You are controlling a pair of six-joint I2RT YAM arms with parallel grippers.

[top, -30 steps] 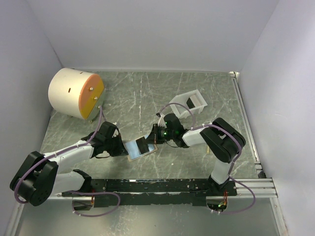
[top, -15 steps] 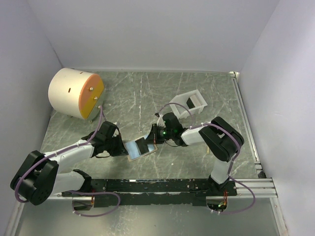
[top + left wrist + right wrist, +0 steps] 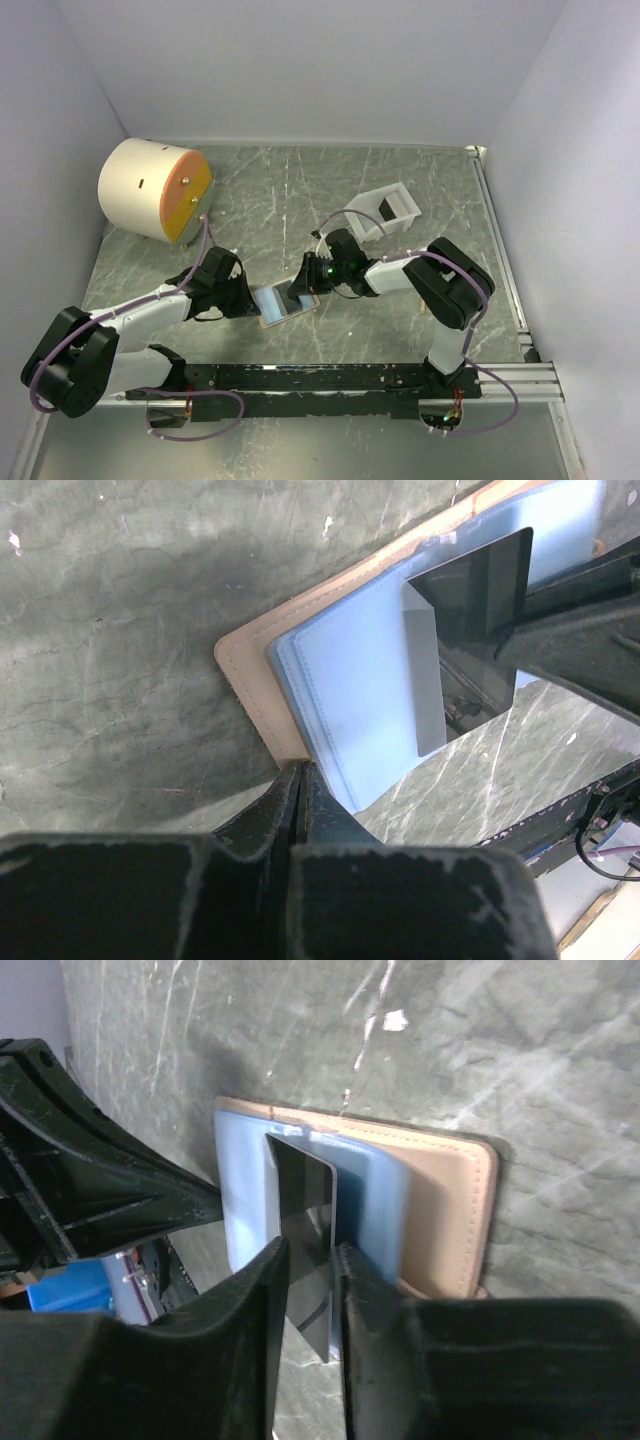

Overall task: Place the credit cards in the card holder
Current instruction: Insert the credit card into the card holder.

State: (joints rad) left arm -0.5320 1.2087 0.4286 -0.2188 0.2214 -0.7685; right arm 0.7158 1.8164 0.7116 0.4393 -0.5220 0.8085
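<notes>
Card holder (image 3: 270, 312) and credit card (image 3: 288, 297), one of each, are seen from above on the veined grey-green table (image 3: 300, 190). One cream cylinder (image 3: 145, 195) with an orange face is set well to the upper left of the card holder, and one white box-like tray (image 3: 408, 208) to its upper right. The left gripper (image 3: 250, 300) is placed at its left edge and the right gripper (image 3: 305, 288) at its right. From the left wrist, the black fingers (image 3: 262, 815) are seen pressed together on the stitched tan rim, beside shiny pale-blue pockets from which the flat, glossy dark card protrudes. From the right wrist, the right jaws are seen slightly parted, the card standing between them and partly sunk in a pocket.
</notes>
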